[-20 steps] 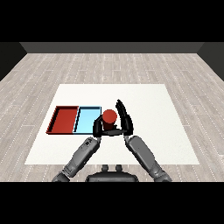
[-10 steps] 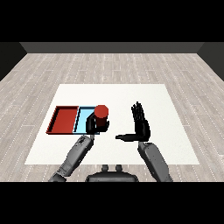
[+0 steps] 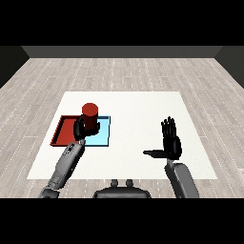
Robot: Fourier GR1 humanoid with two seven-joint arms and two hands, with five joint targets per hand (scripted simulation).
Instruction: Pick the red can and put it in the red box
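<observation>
The red tray point(image 3: 61, 133) is flat and square with low walls, and it sits on the smooth white table point(image 3: 133, 105). Touching its right side is the light blue tray point(image 3: 102, 138), the same shape. The left hand point(image 3: 80, 128) has its black fingers curled around the round red can point(image 3: 89, 115), holding it upright over the trays. The right hand point(image 3: 170, 143) is far away, fingers straight up, thumb out sideways, holding nothing.

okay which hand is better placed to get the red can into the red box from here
The left hand. It is curled round the red can, over the trays and right beside the red tray. The right hand is open, holds nothing, and sits far off to the right.
</observation>
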